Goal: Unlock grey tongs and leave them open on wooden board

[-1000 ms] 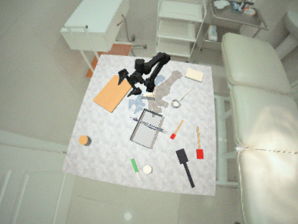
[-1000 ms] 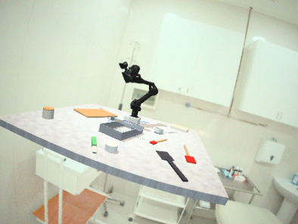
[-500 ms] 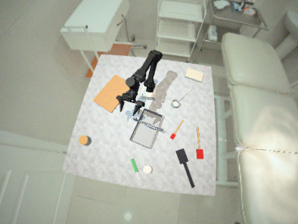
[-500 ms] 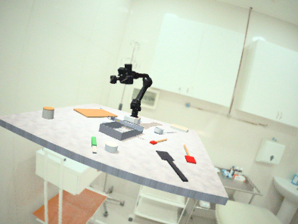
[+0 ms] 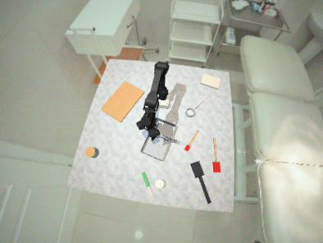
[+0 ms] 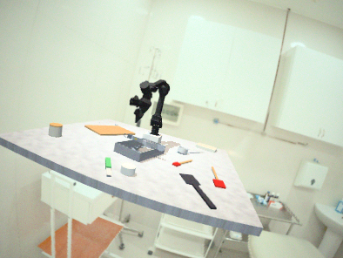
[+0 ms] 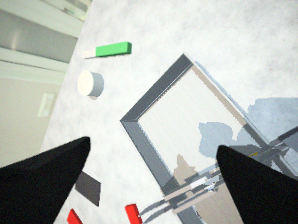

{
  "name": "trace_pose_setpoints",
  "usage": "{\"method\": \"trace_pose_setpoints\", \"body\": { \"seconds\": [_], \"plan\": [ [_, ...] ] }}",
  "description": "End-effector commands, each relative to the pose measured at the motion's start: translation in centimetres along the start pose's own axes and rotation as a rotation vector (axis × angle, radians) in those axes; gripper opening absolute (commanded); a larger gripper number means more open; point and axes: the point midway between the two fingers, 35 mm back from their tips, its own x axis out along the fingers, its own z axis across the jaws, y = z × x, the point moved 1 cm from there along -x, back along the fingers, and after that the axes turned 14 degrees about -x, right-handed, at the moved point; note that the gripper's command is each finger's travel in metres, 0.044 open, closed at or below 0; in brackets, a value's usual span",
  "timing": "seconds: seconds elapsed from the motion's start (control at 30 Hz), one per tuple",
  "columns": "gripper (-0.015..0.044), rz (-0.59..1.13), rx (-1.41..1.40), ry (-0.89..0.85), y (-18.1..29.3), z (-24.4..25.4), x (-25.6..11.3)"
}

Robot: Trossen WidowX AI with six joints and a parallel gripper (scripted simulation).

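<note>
The grey tongs [image 5: 172, 140] [image 7: 210, 184] lie across the roasting tin [image 5: 153, 157] [image 6: 130, 152] [image 7: 142, 146], resting on its rim. In the top view the arm hides part of them; in the wrist view they run from bottom centre to the right edge, partly behind the right finger. Whether their arms are locked cannot be told. My gripper [image 5: 148, 131] [image 6: 134, 112] [image 7: 153, 146] is open and empty, raised above the tin, with the tongs low and to the right in the wrist view. The wooden board [image 5: 123, 101] [image 6: 109, 130] lies flat, with nothing on it.
A green-handled knife [image 5: 145, 180] [image 7: 114, 49] and a white round pot [image 5: 160, 184] [image 7: 87, 83] lie beyond the tin. A black spatula [image 5: 197, 169], two red-headed tools [image 5: 216, 167] [image 5: 188, 148] and a small round strainer [image 5: 190, 112] lie right of it. An orange-topped can [image 5: 91, 152] stands left.
</note>
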Motion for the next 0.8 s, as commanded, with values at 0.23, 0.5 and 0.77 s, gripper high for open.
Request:
{"method": "trace_pose_setpoints", "body": {
  "seconds": [0.23,0.5,0.77],
  "plan": [
    [0.044,0.167,0.744,0.599,9.7,-0.4,7.0],
    [0.044,0.167,0.744,0.599,9.7,-0.4,7.0],
    [0.044,0.167,0.744,0.6,9.9,-0.8,6.7]
  ]
}}
